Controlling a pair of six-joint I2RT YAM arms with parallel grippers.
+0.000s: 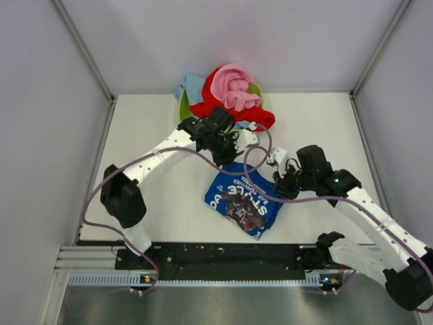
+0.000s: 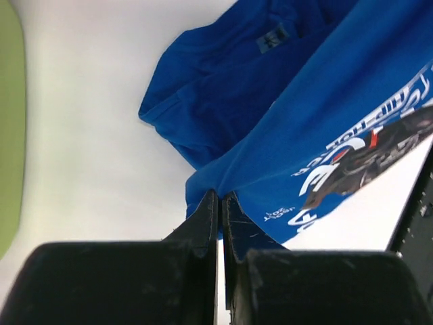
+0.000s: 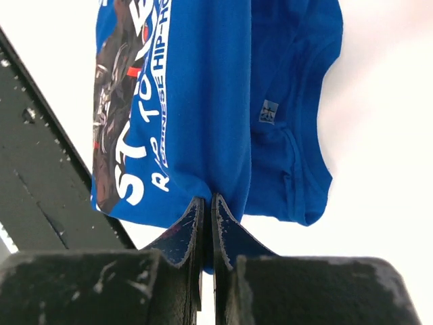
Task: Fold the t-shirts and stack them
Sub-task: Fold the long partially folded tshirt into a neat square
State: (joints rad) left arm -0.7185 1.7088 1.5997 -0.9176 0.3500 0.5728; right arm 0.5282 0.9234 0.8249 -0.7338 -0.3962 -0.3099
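Note:
A royal blue t-shirt [image 1: 245, 200] with a dark cartoon print and white lettering is held up over the table's front middle, between my two grippers. My left gripper [image 1: 235, 157] is shut on its upper left edge; in the left wrist view the jaws [image 2: 221, 197] pinch blue cloth [image 2: 284, 122]. The right gripper [image 1: 280, 181] is shut on the shirt's right edge, and its jaws [image 3: 208, 200] clamp a fold of the shirt [image 3: 203, 101]. At the back, a pink t-shirt [image 1: 233, 88], a red one [image 1: 220, 110] and a light blue one [image 1: 190, 86] are heaped together.
The heap sits in a lime green tub [image 1: 183, 108] at the back middle, whose wall shows in the left wrist view [image 2: 8, 122]. A black rail [image 1: 223, 256] runs along the near edge. Grey walls enclose the white table [image 1: 155, 196] on three sides.

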